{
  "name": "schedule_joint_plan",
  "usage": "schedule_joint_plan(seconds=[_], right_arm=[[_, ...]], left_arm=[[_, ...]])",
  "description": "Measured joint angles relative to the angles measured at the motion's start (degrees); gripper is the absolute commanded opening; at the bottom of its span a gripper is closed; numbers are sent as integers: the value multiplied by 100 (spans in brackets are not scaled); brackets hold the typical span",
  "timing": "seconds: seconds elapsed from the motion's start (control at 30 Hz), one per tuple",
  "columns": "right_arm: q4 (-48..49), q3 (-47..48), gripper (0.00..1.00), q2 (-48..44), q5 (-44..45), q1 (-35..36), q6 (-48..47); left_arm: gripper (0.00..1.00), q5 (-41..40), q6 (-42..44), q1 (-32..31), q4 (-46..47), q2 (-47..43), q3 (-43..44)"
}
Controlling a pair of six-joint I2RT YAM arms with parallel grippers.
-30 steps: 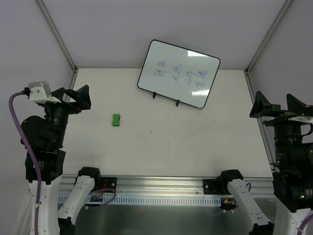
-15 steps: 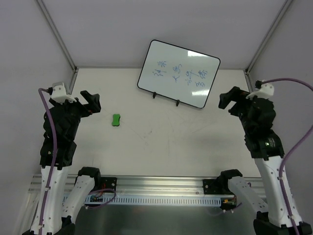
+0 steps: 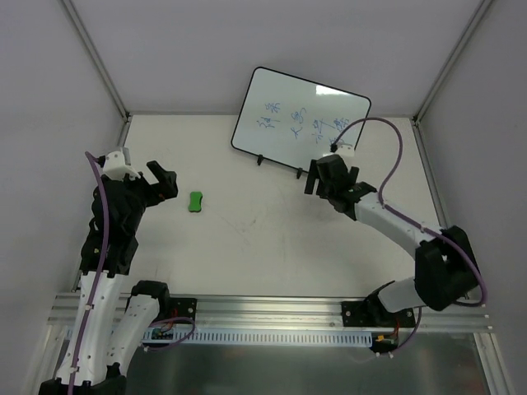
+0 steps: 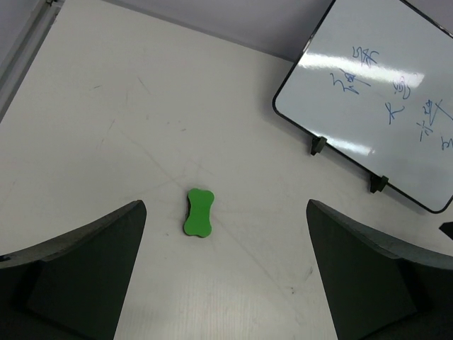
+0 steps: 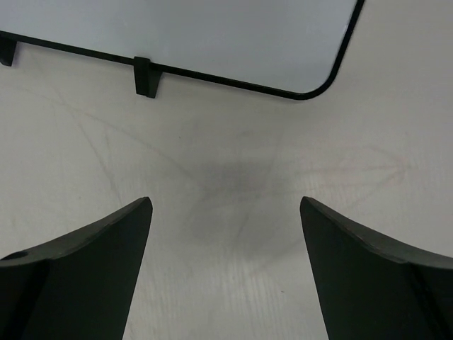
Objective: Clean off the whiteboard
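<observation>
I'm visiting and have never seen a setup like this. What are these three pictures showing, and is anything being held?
Two robot arms are bolted at the near edge of the table. One picture looks down from above; the other two come from wrist cameras, so the dark shapes are each arm's own fingers. On the table: a whiteboard with blue writing, propped on small feet, and a small green block. The left tool and right tool are open, holding nothing.
</observation>
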Motion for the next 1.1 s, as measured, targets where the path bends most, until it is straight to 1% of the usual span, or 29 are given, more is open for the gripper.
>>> schedule_joint_plan(seconds=[0.07,0.1,0.17,0.4,0.5,0.6,0.87,0.9,1.1], right_arm=[[146,262,84,546,48,107,74],[216,417,81,815,76,153,125],[304,756,78,1322,168,216,260],[409,1644,69,2376,308,321,577],[380,1967,66,2710,330,352,686],[306,2253,59,2986,442,376,828],[48,2699,51,3528,625,380,1172],[24,2750,49,3591,640,380,1202],[-105,2885,44,3823,662,339,1390]], left_arm=[[99,0,-42,0,-4,0,-52],[99,-2,-68,0,-13,0,-70],[99,-2,-103,0,-33,0,-81],[99,-7,-131,0,-59,-28,-81],[99,-4,-144,0,-70,-31,-81],[99,-4,-179,0,-72,-31,-81],[99,140,-348,0,-76,-37,-81],[99,153,-378,0,-79,-37,-81],[99,249,-417,0,-186,-101,-81]])
